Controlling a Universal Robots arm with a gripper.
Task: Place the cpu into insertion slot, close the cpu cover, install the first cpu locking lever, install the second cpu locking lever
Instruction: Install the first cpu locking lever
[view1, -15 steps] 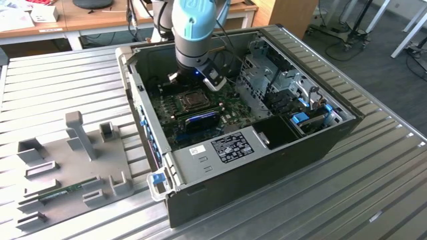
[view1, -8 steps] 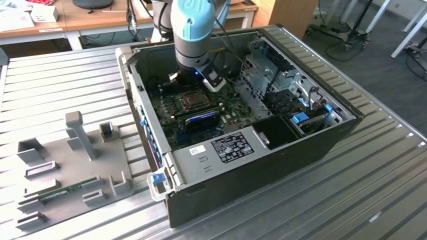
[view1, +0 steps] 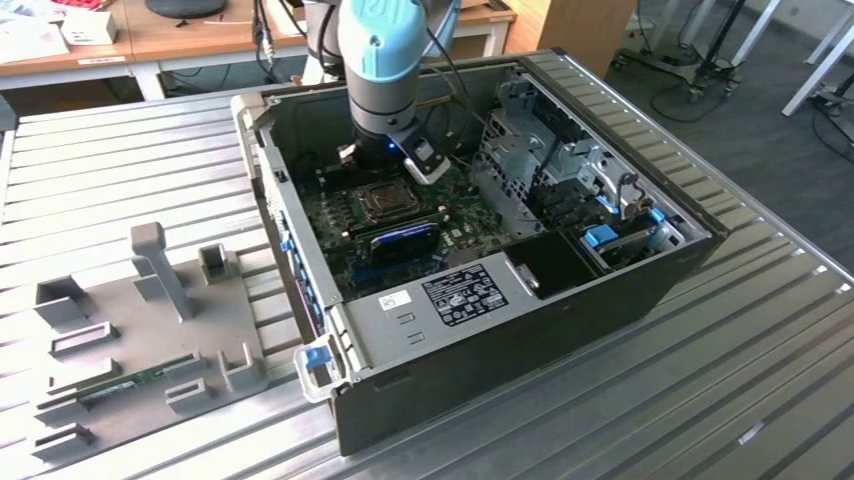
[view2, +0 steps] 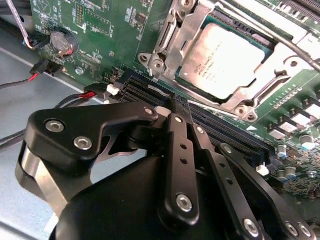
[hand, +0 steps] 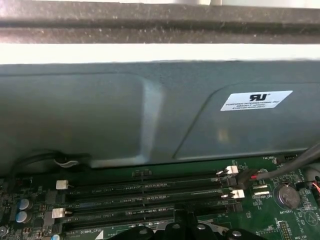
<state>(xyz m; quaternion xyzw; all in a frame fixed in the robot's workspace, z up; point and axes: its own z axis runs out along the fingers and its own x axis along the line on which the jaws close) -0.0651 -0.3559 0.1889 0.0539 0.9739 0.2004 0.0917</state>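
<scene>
On the exterior view's left, a grey fixture plate (view1: 134, 330) on the slatted worktop (view1: 667, 420), a green memory stick (view1: 134, 383) lying in one of its channels.

Further right, the open computer case (view1: 534, 330). Holds the green circuit board, with the arm reaching down inside.

Fingers (view2: 176, 150) of the gripper (view2: 181, 112) pressed together, gripping nothing, poised over the black memory slots (view2: 225, 132) just beside the insertion slot (view1: 383, 202).

Inside that slot, the cpu (view2: 227, 57), lying flat, framed by the cpu cover (view2: 167, 37), seemingly folded down.

Probably the lever stage. Wire lever (view2: 270, 35), latched or loose: cannot tell. Calls for a precise push on thin wire, close beside the cover.

Rightmost in the case, the perforated drive cage (view1: 514, 165).
</scene>
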